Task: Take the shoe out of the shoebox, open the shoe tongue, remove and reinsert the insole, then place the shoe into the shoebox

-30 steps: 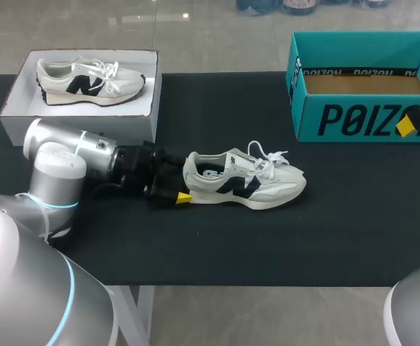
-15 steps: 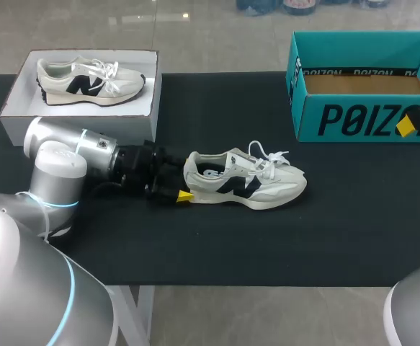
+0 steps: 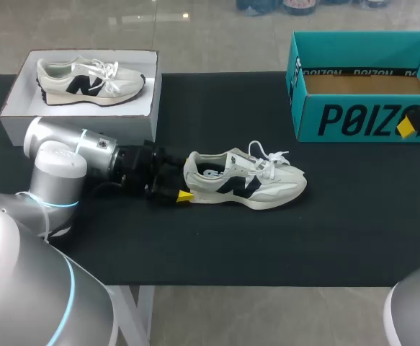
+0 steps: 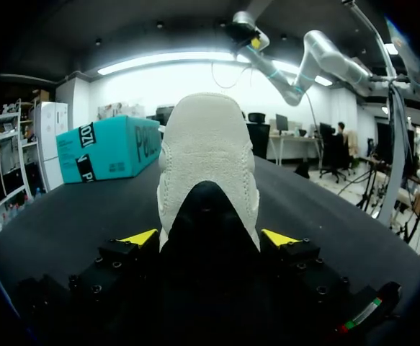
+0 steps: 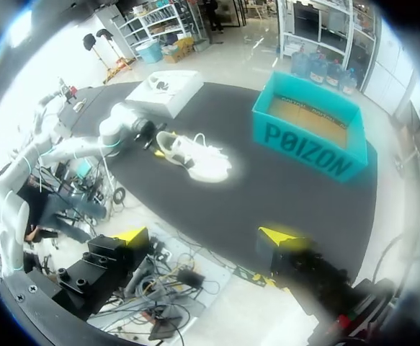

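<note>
The left gripper [image 4: 210,236] pinches the white sneaker [image 3: 246,184] by its heel from both sides; the right gripper [image 5: 204,236] hangs well apart from the sneaker, fingers wide, empty

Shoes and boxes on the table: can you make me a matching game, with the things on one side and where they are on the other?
Things
1. loose shoe
2. second shoe
3. teal box
4. left gripper

Places
A. inside the white box
B. at the loose shoe's heel
C. lying on the black table
D. on the table's right side, nothing seen in it

Pairs: 1-C, 2-A, 3-D, 4-B
</note>
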You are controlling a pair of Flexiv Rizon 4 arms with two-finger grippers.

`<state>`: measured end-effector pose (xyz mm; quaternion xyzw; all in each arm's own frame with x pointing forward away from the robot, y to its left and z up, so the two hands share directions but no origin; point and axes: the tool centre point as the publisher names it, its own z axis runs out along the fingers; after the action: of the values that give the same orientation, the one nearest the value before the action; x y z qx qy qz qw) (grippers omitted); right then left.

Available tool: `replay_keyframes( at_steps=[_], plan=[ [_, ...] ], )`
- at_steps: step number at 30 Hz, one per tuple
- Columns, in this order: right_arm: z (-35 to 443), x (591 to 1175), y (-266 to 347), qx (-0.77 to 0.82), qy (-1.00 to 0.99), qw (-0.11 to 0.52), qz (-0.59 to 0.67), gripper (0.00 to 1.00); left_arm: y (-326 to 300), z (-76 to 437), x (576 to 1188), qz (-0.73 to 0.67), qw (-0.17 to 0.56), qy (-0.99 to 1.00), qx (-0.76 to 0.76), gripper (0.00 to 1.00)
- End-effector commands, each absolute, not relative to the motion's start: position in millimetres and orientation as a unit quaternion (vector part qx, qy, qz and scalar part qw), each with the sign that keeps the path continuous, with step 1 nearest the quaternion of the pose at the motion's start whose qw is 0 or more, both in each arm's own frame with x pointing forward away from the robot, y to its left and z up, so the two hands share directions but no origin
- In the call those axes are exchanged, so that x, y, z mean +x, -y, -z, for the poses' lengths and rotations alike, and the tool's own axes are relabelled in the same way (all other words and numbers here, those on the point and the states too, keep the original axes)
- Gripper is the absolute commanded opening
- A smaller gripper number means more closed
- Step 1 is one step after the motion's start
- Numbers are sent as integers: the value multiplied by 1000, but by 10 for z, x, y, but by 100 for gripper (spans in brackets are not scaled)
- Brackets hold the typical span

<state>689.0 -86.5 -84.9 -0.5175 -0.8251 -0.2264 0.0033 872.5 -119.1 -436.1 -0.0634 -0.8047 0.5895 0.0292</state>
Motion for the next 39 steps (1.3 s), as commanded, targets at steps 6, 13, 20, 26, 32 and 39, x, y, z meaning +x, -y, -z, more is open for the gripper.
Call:
replay_keyframes(
  at_steps=[6, 13, 20, 26, 32, 39],
  plan=[
    [855, 7043, 384, -597, 794, -42, 111, 100, 1213, 4363, 8722, -587, 29, 806, -63, 0],
    [1218, 7189, -49, -624, 781, -33, 30, 100, 1213, 4363, 8722, -587, 29, 806, -63, 0],
    [1552, 7293, -488, -610, 790, 40, 48, 100, 1213, 4363, 8722, -587, 29, 806, -63, 0],
    [1552, 7293, -488, -610, 790, 40, 48, 100, 1213, 4363, 8722, -587, 29, 806, -63, 0],
    [1552, 7293, -488, -610, 790, 40, 48, 100, 1213, 4363, 8722, -587, 29, 806, -63, 0],
    [1552, 7293, -488, -610, 790, 40, 48, 100, 1213, 4363, 8722, -587, 29, 806, -63, 0]
  ],
)
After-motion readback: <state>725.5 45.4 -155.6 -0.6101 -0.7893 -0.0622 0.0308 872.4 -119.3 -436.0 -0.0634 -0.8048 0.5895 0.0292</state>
